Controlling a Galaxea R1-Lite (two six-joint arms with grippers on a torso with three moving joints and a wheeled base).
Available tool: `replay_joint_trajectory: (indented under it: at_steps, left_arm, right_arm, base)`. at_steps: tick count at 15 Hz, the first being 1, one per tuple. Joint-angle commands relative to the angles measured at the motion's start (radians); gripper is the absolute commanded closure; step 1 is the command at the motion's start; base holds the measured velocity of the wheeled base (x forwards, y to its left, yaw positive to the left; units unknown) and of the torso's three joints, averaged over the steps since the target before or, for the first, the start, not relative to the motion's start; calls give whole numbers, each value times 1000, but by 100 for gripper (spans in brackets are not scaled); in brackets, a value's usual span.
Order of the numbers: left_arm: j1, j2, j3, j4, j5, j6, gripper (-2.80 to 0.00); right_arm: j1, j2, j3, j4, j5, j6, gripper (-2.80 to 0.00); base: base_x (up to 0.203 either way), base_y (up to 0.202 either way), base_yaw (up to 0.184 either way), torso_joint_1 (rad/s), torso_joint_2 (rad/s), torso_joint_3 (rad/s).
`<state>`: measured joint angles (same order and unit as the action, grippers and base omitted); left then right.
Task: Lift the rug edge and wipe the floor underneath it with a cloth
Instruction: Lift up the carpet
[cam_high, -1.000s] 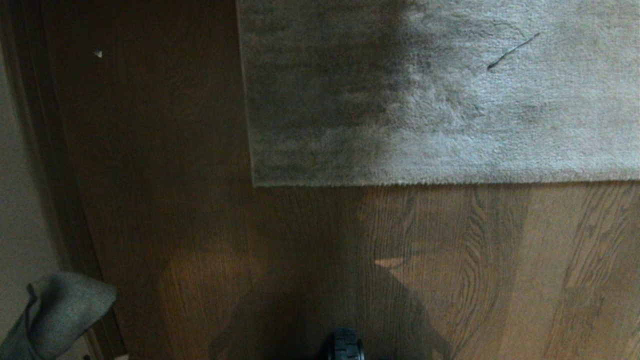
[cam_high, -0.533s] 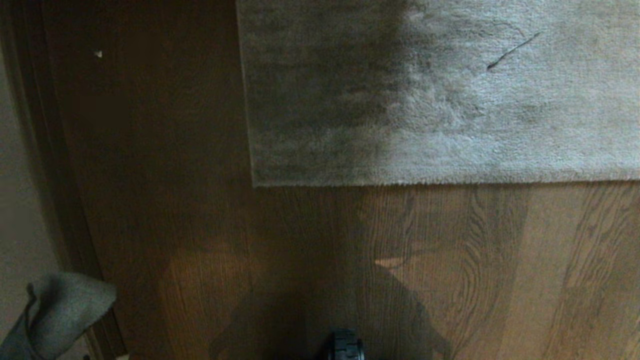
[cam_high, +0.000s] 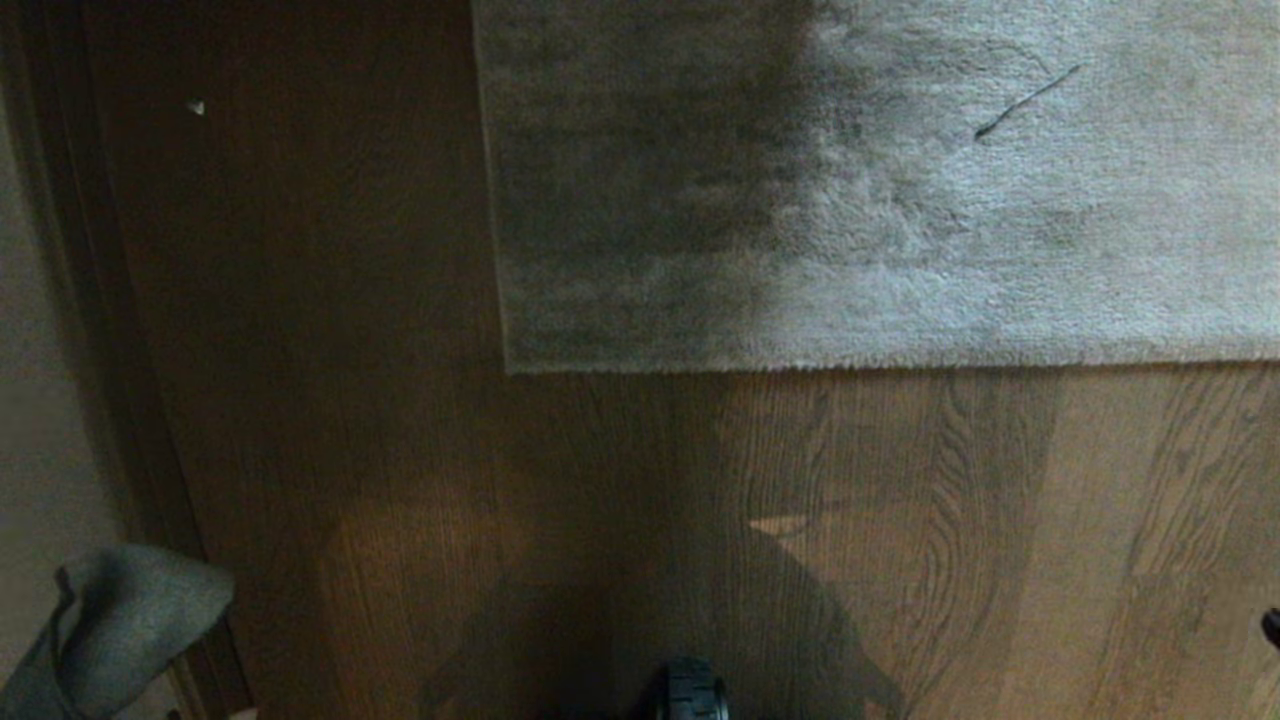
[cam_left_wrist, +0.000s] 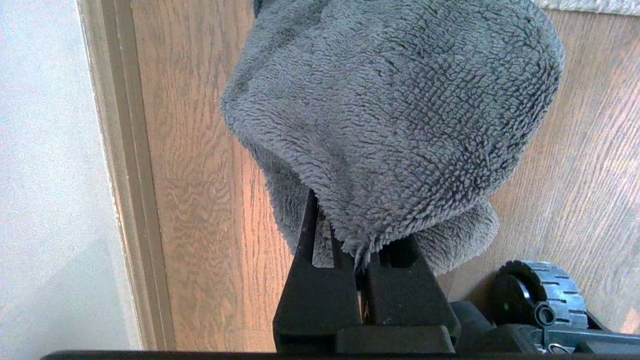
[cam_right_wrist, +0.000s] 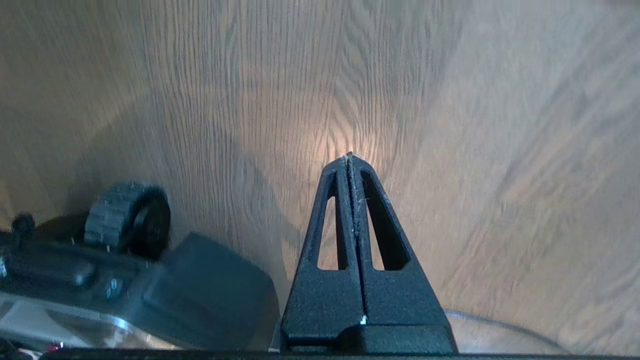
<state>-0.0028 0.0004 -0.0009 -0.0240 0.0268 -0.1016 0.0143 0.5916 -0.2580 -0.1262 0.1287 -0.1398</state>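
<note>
The light grey rug (cam_high: 900, 200) lies flat across the far part of the head view. Its rug edge (cam_high: 880, 366) runs straight and ends in a square corner (cam_high: 510, 368). Brown wooden floor (cam_high: 600, 500) fills the near part. The plush grey cloth (cam_high: 120, 620) hangs at the lower left, and my left gripper (cam_left_wrist: 357, 250) is shut on the cloth (cam_left_wrist: 390, 115), which drapes over its fingertips. My right gripper (cam_right_wrist: 349, 157) is shut and empty above bare floor (cam_right_wrist: 500, 150). Only a dark tip of the right gripper (cam_high: 1272, 628) shows at the head view's right border.
A pale wall (cam_high: 40, 350) and a dark skirting strip (cam_high: 110, 300) run along the left. One base wheel (cam_high: 690, 690) shows at the near middle. A dark thread (cam_high: 1025, 100) lies on the rug and a white speck (cam_high: 196, 106) on the floor.
A dark tip of my right gripper has come into the head view at the right border. The cloth, the rug and the left gripper have kept still.
</note>
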Motion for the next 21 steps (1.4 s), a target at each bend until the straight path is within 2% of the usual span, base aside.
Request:
replay_joint_trajectory:
  at_steps: [1,3,4,7,9,10,13,16,18,19,20,21]
  left_arm:
    - [0,0,0,-1,1,-1,0]
    - [0,0,-1,-1,1,-1,0]
    - [0,0,1,-1,1,-1,0]
    - [0,0,1,-1,1,-1,0]
    - [0,0,0,-1,1,-1,0]
    - [1,0,-1,-1,1,-1,0]
    - [0,0,1,-1,1,-1,0]
    - [0,0,-1,-1,1,-1,0]
    - [0,0,-1,-1,1,-1,0]
    - [0,0,-1,-1,1,-1,0]
    - [1,0,-1,-1,1,-1,0]
    - [0,0,1,-1,1,-1,0]
  right_arm:
    - [5,245,-39,-95,16,-2,0]
    - [43,408,-47,-233,52,10,0]
    - [97,491,-48,-312,64,45,0]
    - [317,734,-54,-597,78,238,0]
    - [392,859,-56,-766,74,365,0]
    - [427,905,-58,-838,46,460,0]
    - [525,1020,-77,-882,-181,625,0]
    - [674,1123,-184,-865,-468,758,0]
    - [765,1185,-251,-839,-619,803,0]
    - [783,1203,-275,-837,-660,808,0]
    - [786,1206,-290,-834,-673,807,-280]
    - [786,1208,-296,-834,-679,800,-280]
  base:
    - [0,0,0,0,0,0]
    - [0,0,0,0,0,0]
    - [0,0,0,0,0,0]
    - [0,0,0,0,0,0]
    - [0,0,0,0,0,0]
    - [0,0,0,0,0,0]
    - [0,0,0,0,0,0]
    - [0,0,0,0,0,0]
    - [0,0,0,0,0,0]
    - [0,0,0,0,0,0]
    - [0,0,0,0,0,0]
    - [0,0,0,0,0,0]
